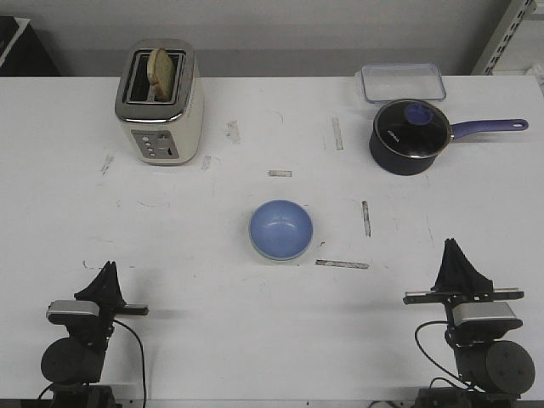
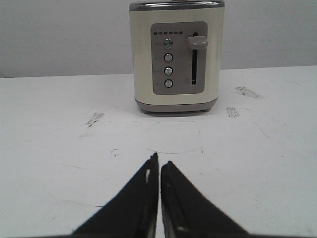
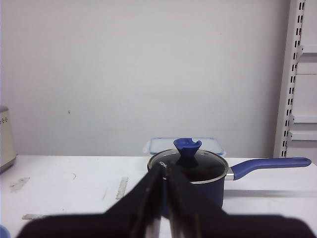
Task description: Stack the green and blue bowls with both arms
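The blue bowl (image 1: pixel 280 229) sat mid-desk with pale green edging beneath, seemingly already nested. Both arms were parked at the near edge, left fingers (image 2: pixel 159 163) and right fingers (image 3: pixel 163 171) closed on nothing; a re-grasp looked unnecessary.

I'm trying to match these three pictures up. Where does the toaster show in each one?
Front view: the toaster stands far left on the table, bread in its slot.
Left wrist view: top centre, control panel facing the camera.
Right wrist view: only a cream sliver at the left edge.
Shared landmark: the toaster itself.
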Controlling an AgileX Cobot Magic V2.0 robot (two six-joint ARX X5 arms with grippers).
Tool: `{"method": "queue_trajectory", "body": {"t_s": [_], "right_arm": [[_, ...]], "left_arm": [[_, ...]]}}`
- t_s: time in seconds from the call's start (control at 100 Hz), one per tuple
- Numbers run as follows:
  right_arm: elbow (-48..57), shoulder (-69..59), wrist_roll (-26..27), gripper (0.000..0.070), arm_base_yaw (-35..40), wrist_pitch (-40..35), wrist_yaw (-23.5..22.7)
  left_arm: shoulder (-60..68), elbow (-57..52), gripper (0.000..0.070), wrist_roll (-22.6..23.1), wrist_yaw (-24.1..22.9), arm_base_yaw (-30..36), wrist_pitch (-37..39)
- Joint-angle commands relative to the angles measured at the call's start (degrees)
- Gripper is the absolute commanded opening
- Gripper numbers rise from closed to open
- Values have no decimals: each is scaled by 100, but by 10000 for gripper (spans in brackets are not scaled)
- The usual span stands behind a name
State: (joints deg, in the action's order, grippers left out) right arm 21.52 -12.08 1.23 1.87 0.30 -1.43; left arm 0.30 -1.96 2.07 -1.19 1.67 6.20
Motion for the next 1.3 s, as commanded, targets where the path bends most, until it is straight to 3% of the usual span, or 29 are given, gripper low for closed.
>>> {"method": "queue_trajectory", "body": {"t_s": [0.0, 0.45, 0.65, 0.96, 1.29], "right_arm": [[24, 9, -68, 0, 9, 55, 0], [15, 9, -66, 0, 9, 35, 13], [-142, 164, -63, 0, 2, -503, -2], [-1211, 299, -61, 0, -125, 442, -7], [-1939, 1075, 190, 0, -125, 455, 9]], "left_arm": [[-11, 125, 2, 28, 11, 0, 74], [-11, 125, 2, 31, 11, 0, 74], [-11, 125, 2, 28, 11, 0, 74], [-11, 122, 2, 28, 11, 0, 74], [-11, 122, 2, 28, 11, 0, 74]]}}
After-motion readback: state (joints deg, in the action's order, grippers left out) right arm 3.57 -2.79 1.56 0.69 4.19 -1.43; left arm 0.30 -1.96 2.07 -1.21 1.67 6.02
